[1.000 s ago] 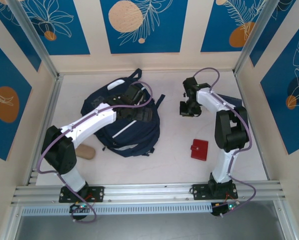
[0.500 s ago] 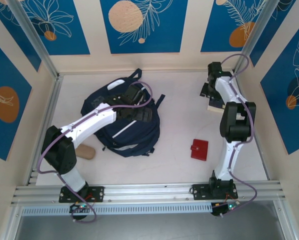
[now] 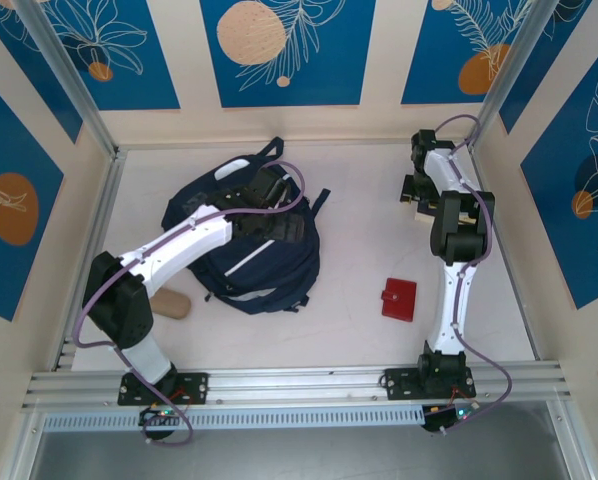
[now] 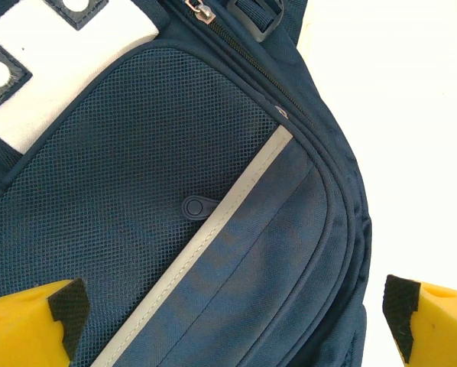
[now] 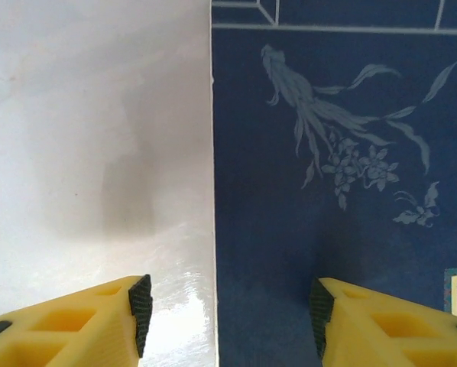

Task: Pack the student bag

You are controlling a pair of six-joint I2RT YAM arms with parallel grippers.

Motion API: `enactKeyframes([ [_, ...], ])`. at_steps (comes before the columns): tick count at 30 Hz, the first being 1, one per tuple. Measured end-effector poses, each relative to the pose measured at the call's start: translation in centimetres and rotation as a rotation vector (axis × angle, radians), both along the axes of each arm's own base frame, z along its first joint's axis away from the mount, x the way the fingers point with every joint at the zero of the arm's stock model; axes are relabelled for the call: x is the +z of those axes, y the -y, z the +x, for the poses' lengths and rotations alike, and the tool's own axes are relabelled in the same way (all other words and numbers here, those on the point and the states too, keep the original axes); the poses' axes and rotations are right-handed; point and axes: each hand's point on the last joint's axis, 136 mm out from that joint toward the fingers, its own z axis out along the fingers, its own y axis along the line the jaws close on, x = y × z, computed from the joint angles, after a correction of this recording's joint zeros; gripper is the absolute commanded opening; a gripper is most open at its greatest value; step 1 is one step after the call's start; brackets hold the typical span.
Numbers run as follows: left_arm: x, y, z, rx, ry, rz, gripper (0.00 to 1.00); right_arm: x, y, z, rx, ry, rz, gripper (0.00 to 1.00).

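**Right arm moved to the booklet; student bag not yet being loaded.**
The right gripper (image 5: 228, 313) has swung from mid-table to the far right corner. Its fingers, already apart a second ago, now stand astride the left edge of the navy flower-printed booklet (image 5: 343, 191), clamping nothing. The left gripper (image 4: 236, 306) hangs with its fingers fully spread over the mesh front pocket of the student bag (image 3: 249, 255), which lies left of centre on the table (image 3: 359, 250). This suggests a booklet pickup is being set up.

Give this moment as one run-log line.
left gripper: open, above backpack | right gripper: open, over blue booklet edge | red wallet: on table
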Motion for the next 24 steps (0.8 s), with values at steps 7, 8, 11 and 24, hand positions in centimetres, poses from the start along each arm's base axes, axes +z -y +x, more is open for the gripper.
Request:
enactKeyframes([
  [7, 0.0, 0.0, 0.0, 0.0, -0.001, 0.001, 1.0, -1.5, 0.2, -0.7, 0.0, -0.05, 0.007, 0.44],
  [8, 0.0, 0.0, 0.0, 0.0, -0.001, 0.001, 1.0, -1.5, 0.4, -0.7, -0.002, -0.051, 0.007, 0.4],
  [11, 0.0, 0.0, 0.0, 0.0, -0.001, 0.001, 1.0, -1.6, 0.8, -0.9, -0.012, -0.054, 0.012, 0.28],
  [24, -0.1, 0.0, 0.0, 0.0, -0.001, 0.001, 1.0, -1.2, 0.2, -0.6, 0.021, -0.045, 0.05, 0.0],
])
